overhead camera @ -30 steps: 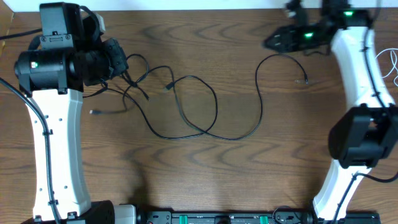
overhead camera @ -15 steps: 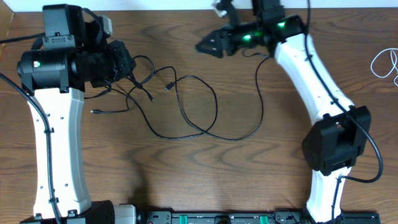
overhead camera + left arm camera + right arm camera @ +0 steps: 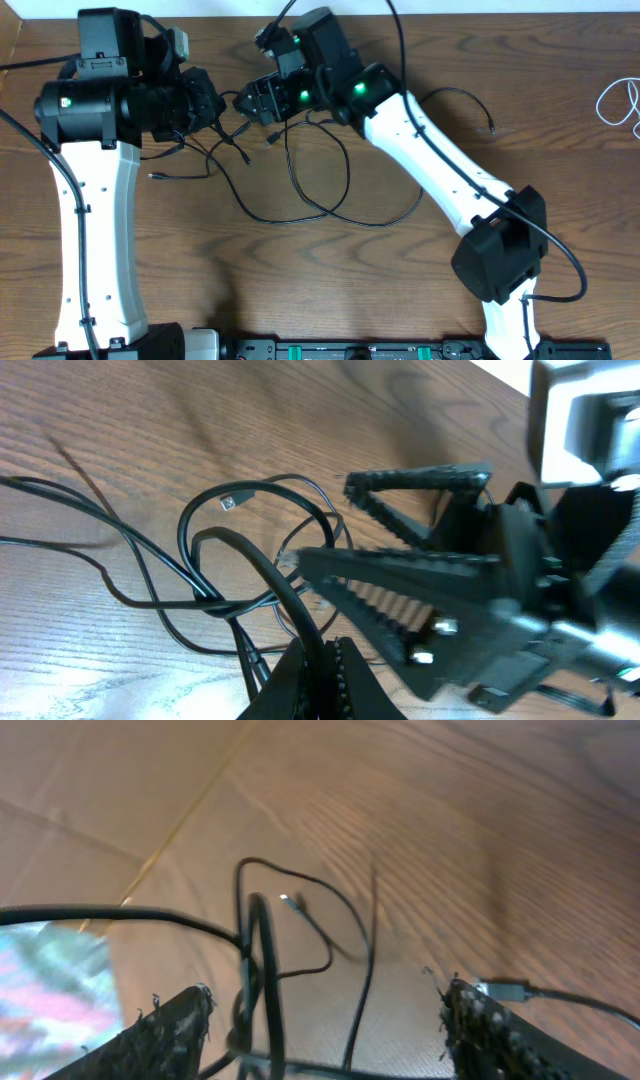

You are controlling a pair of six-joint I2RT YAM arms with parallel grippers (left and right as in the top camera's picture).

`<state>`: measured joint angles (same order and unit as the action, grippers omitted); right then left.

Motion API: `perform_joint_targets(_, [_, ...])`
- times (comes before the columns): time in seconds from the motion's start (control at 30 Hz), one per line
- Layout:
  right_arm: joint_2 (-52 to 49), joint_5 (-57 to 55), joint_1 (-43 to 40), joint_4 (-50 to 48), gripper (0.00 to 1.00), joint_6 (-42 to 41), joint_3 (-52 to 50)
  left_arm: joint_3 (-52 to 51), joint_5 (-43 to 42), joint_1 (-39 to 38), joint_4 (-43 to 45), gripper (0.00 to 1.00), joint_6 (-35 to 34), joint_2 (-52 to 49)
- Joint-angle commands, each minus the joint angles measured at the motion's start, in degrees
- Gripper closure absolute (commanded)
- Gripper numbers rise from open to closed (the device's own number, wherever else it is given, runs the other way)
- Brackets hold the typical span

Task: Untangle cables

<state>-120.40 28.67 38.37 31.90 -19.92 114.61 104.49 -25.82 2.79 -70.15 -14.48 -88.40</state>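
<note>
Black cables (image 3: 230,140) lie knotted at the upper left of the wooden table (image 3: 400,290), with one long loop trailing toward centre. The left gripper (image 3: 320,660) is pinched tight on one strand. Just beside it, the right gripper (image 3: 256,100) hangs wide apart and empty. If it seizes that same strand, the knot could cinch tighter or the fingers could collide.

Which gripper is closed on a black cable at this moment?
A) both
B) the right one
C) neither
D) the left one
D: in the left wrist view the left gripper is pinched shut on a black cable, while the right gripper stands wide open and grips nothing.
</note>
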Motion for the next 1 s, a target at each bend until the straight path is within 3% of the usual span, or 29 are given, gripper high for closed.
perform_joint_targets(0.0, [-2.23,-11.10,1.01,-0.02,0.34,-4.50,0.02,-0.04,-1.01,-0.15,-0.37,0.93,1.14,-0.09])
perform_joint_targets(0.1, [-3.69,-14.16,1.64,-0.98,0.38,-6.01,0.00,-0.04,-1.14,-0.15,-0.57,0.93,1.14,-0.09])
perform_joint_targets(0.2, [-5.66,-17.14,1.81,-1.40,0.50,-6.49,0.00,-0.04,-1.75,-0.15,-0.61,0.93,1.16,-0.09])
perform_joint_targets(0.33, [-6.05,-29.29,0.90,1.60,0.64,-8.79,0.02,-0.04,-1.84,-0.13,-1.03,0.93,1.44,-0.09])
perform_joint_targets(0.4, [-5.97,-34.99,-0.04,3.56,0.67,-8.76,0.02,-0.04,-1.55,-0.13,-1.33,0.93,2.36,-0.09])
perform_joint_targets(0.5, [-5.97,-43.30,-3.28,10.36,0.80,-8.74,0.02,-0.04,1.29,-0.07,-1.66,0.93,2.45,-0.09])
perform_joint_targets(0.67, [-5.99,-46.29,-9.33,18.60,0.97,-5.92,0.02,-0.02,4.04,0.15,-1.40,0.92,2.43,-0.09])
perform_joint_targets(0.97, [-5.99,-39.34,-21.14,26.82,0.99,-0.52,0.02,-0.02,7.96,3.04,-1.40,0.92,2.40,-0.07])
